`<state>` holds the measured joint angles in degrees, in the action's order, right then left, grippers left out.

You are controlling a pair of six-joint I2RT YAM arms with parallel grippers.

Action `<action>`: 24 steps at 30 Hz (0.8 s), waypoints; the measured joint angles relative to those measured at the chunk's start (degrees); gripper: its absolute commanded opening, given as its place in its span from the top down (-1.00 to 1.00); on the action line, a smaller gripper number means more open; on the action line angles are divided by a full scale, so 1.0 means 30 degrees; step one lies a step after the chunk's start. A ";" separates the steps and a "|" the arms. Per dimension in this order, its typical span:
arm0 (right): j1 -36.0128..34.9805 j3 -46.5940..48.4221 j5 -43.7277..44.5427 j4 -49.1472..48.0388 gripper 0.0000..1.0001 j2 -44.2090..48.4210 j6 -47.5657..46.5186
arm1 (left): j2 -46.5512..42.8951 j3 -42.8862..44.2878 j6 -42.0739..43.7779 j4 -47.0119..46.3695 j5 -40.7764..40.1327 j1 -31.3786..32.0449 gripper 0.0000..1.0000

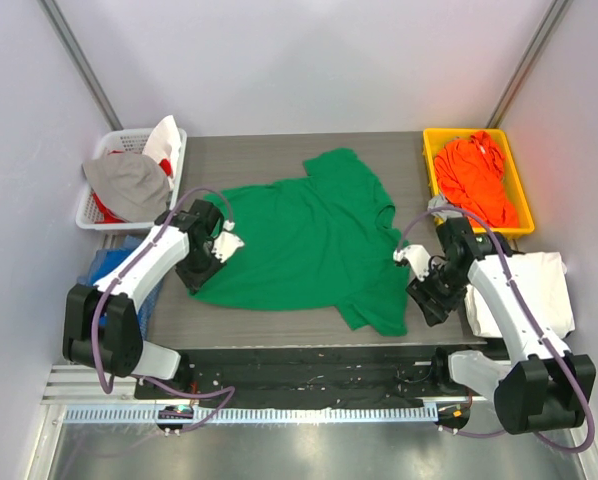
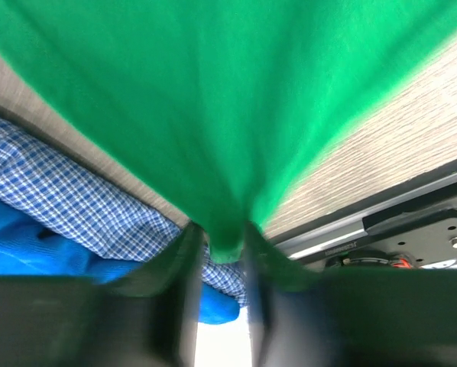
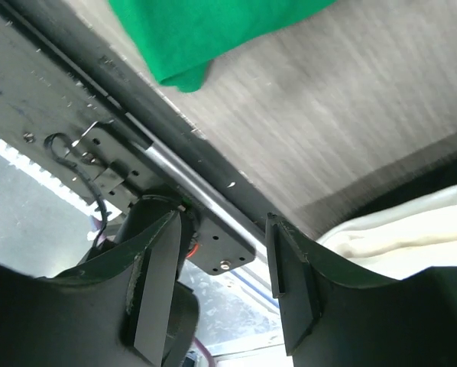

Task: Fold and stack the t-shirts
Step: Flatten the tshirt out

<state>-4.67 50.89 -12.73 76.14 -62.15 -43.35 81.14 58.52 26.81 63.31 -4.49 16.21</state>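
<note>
A bright green t-shirt (image 1: 309, 240) lies spread flat across the middle of the table. My left gripper (image 1: 201, 268) is at its left hem. In the left wrist view a fold of that green shirt (image 2: 213, 115) still hangs between the fingers of the left gripper (image 2: 225, 237), whose jaws stand slightly parted with light showing below the cloth. My right gripper (image 1: 427, 292) hovers open and empty just off the shirt's right sleeve, and the right wrist view shows this gripper (image 3: 225, 229) over the table's front edge. A white t-shirt (image 1: 539, 290) lies at the right. An orange t-shirt (image 1: 476, 180) fills the yellow bin (image 1: 431, 170).
A white basket (image 1: 94, 210) holding grey and red-white cloth stands at the back left. Blue checked cloth (image 1: 109, 265) lies off the table's left side under the left arm. A dark metal rail (image 3: 76, 84) runs along the table's front edge.
</note>
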 measured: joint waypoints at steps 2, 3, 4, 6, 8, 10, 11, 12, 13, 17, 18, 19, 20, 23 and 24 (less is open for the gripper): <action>-0.0015 0.0168 0.0168 -0.0255 -0.11 -0.0291 0.0102 | -0.0022 -0.0189 -0.0022 -0.0015 -0.0066 0.0058 -0.47; -0.0015 0.0306 0.0284 -0.0532 -0.11 -0.0481 0.0182 | -0.0051 -0.0299 -0.0044 -0.0022 -0.0160 0.0058 -0.55; -0.0015 0.0539 0.0386 -0.0896 -0.11 -0.0765 0.0299 | -0.0102 -0.0386 -0.0182 -0.0029 -0.0248 0.0058 -0.65; -0.0015 0.0954 0.0576 -0.1821 -0.11 -0.1202 0.0546 | -0.0262 -0.0488 -0.0313 -0.0175 -0.0641 0.0066 -0.78; -0.0015 0.1384 0.0801 -0.3257 -0.11 -0.1632 0.0947 | -0.0568 -0.0481 -0.0423 -0.0619 -0.1071 0.0066 -0.91; -0.0029 0.1763 0.1042 -0.4925 -0.11 -0.2076 0.1443 | -0.0838 -0.0321 -0.0656 -0.1166 -0.1399 0.0066 -0.99; -0.0036 0.1880 0.1107 -0.5661 -0.12 -0.2295 0.1647 | -0.0867 0.0000 -0.0823 -0.1464 -0.1566 0.0066 -0.99; -0.0036 0.2091 0.1231 -0.6564 -0.12 -0.2667 0.2004 | -0.0852 0.0306 -0.0940 -0.1836 -0.1661 0.0066 -0.99; -0.0066 0.2375 0.1377 -0.7876 -0.12 -0.3235 0.2404 | -0.0758 0.0794 -0.1100 -0.2324 -0.1749 0.0073 -1.00; -0.0262 0.3592 0.1851 -1.1329 -0.14 -0.5632 0.3832 | 0.0838 0.3614 -0.1603 -0.4379 -0.2237 0.0073 -0.99; -0.0357 0.4029 0.2033 -1.2247 -0.13 -0.6441 0.4189 | 0.1581 0.4415 -0.1749 -0.5064 -0.2375 0.0073 -0.99; -0.0525 0.4554 0.2339 -1.3245 -0.13 -0.7322 0.4554 | 0.2412 0.5151 -0.1851 -0.5661 -0.2470 0.0073 -0.99; -0.0699 0.5085 0.2667 -1.4222 -0.13 -0.8218 0.4823 | 0.3534 0.6120 -0.1953 -0.6470 -0.2550 0.0073 -0.99; -0.1501 0.6513 0.4095 -1.6619 -0.12 -1.0841 0.5187 | 0.6368 0.8094 -0.2317 -0.8021 -0.2674 0.0073 -0.99; -0.1829 0.7009 0.4568 -1.7376 -0.12 -1.1774 0.5260 | 0.7446 0.8845 -0.2397 -0.8422 -0.2703 0.0073 -1.00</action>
<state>-10.15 71.92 0.97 24.01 -97.47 -27.57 103.48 85.06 19.62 38.04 -12.60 16.43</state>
